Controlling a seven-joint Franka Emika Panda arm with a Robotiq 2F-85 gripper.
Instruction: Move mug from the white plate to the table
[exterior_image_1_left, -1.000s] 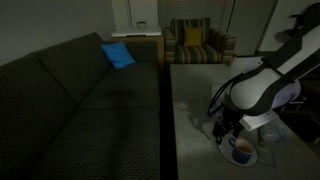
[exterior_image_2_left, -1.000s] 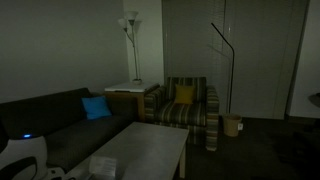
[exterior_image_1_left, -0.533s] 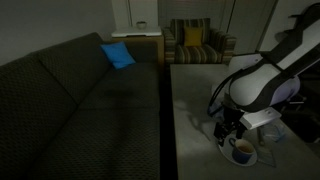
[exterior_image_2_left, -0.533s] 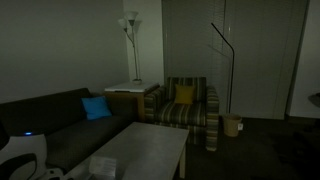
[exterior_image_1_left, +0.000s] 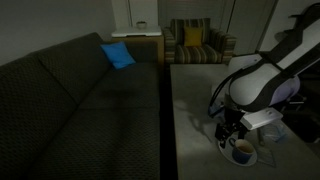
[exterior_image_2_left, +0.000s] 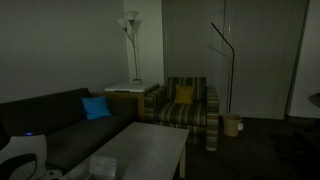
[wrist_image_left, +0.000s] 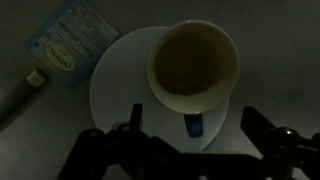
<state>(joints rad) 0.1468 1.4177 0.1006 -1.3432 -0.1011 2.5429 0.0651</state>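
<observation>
The mug (wrist_image_left: 193, 67) is blue with a cream inside and a blue handle (wrist_image_left: 192, 125), and it stands on the white plate (wrist_image_left: 118, 85), which rests on the grey table (exterior_image_1_left: 195, 110). In the wrist view my gripper (wrist_image_left: 190, 128) is open, its two dark fingers on either side of the handle and the plate's near edge, touching nothing. In an exterior view the gripper (exterior_image_1_left: 230, 135) hangs just above the mug (exterior_image_1_left: 242, 152) near the table's front edge.
A pale blue-white packet (wrist_image_left: 68, 42) and a slim tube-like item (wrist_image_left: 22, 92) lie beside the plate. A dark patterned sofa (exterior_image_1_left: 70, 100) with a blue cushion (exterior_image_1_left: 117, 55) runs along the table. A striped armchair (exterior_image_2_left: 187, 105) stands at the far end.
</observation>
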